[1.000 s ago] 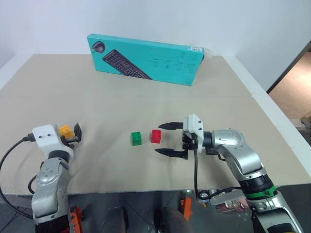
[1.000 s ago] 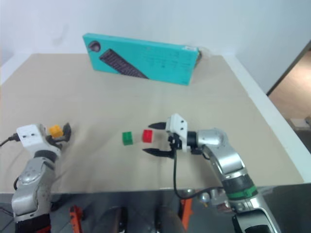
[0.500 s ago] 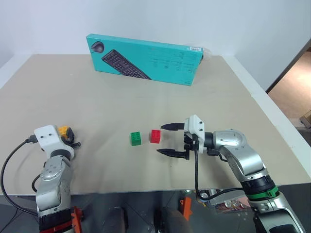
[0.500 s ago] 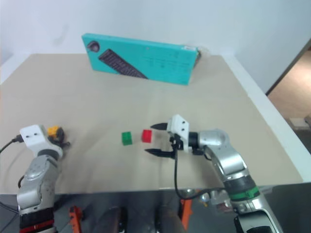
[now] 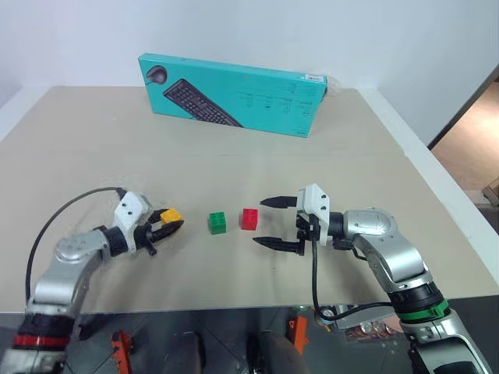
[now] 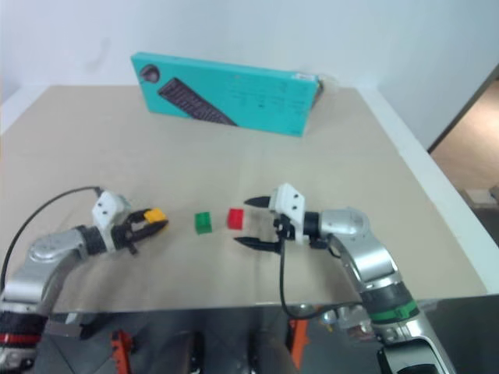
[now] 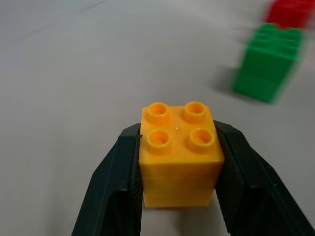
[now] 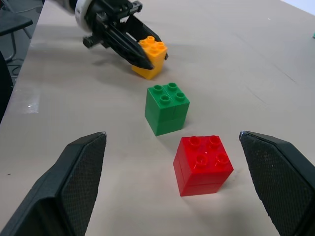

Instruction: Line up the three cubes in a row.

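Left gripper (image 5: 170, 224) clamped on yellow-orange cube (image 7: 178, 152), one black finger pressed to each side, studs up, low over table (image 5: 234, 164). Green cube (image 5: 218, 223) just ahead of those fingertips, red cube (image 5: 250, 218) just beyond it, both resting apart on the surface. Right gripper (image 5: 273, 222) spread wide and empty, red cube close before its fingertips.

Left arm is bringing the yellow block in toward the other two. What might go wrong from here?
1. The small yellow-orange studded plastic cube sits clamped between the left gripper fingers close to the green studded plastic cube; pushing further in may knock that one out of line.
2. The red studded plastic cube lies just ahead of the open right gripper; a small move there might shove it.
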{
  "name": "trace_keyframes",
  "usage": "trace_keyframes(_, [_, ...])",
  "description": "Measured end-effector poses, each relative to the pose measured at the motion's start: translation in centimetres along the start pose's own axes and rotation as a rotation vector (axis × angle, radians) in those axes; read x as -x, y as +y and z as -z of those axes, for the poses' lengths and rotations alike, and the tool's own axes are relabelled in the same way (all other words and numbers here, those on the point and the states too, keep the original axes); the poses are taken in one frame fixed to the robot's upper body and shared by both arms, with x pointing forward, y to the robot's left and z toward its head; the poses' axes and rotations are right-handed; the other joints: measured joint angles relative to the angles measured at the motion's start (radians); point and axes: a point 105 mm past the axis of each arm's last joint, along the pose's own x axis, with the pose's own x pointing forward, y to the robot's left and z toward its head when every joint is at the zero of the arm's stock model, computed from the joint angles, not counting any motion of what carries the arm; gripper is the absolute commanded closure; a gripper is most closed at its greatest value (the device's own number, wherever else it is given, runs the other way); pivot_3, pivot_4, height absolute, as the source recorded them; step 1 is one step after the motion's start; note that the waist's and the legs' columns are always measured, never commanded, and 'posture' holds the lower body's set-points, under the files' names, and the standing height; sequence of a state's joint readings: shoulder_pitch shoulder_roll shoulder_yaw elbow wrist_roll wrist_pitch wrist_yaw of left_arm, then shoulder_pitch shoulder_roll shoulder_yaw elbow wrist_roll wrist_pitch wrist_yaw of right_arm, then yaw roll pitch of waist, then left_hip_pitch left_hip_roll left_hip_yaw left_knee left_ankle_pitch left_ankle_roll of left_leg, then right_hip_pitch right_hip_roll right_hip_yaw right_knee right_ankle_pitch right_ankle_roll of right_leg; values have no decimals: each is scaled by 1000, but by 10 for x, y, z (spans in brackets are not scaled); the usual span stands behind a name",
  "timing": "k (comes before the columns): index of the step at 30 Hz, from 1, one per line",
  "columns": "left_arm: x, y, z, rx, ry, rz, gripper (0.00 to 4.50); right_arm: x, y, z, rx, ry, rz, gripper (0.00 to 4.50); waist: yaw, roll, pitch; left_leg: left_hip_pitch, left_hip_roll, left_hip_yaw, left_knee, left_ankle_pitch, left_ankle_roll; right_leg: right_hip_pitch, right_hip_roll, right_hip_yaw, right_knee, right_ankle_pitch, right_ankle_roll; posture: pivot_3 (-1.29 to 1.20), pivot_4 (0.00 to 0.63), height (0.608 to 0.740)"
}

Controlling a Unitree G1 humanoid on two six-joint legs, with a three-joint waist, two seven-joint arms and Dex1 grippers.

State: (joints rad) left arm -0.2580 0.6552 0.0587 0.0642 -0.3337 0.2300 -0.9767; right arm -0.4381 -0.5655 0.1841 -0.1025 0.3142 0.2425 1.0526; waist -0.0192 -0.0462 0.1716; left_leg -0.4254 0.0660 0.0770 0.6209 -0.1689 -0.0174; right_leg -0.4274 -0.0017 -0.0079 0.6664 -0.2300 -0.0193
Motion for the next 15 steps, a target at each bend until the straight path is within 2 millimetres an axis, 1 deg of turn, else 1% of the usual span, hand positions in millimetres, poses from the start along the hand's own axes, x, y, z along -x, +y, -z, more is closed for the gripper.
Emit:
trace_keyframes(4, [-8,3,-7,-9,-10,133,3153,1,2,-1,7,1,9,0,0,0,0,-3,0,0,0,0,0,-2,0,-1,0,1,5,0,150,740])
trace_keyframes(8, [-13,-3,-9,-28,-11,256,3153,4,3,3,-8,14,30,0,0,0,0,-9,-1,0,1,0,0,-9,1,0,0,2,6,0,150,740])
trace_keyframes(11, [-17,-9,-10,-38,-16,316,3153,7,4,2,-5,19,41,0,-1,0,0,-12,-1,0,2,0,0,-11,6,1,1,2,7,0,150,740])
trace_keyframes(15, [-17,-13,-10,-45,-22,356,3153,12,3,2,-7,27,61,0,-1,0,0,-12,0,0,3,0,0,-11,8,0,1,2,6,0,150,740])
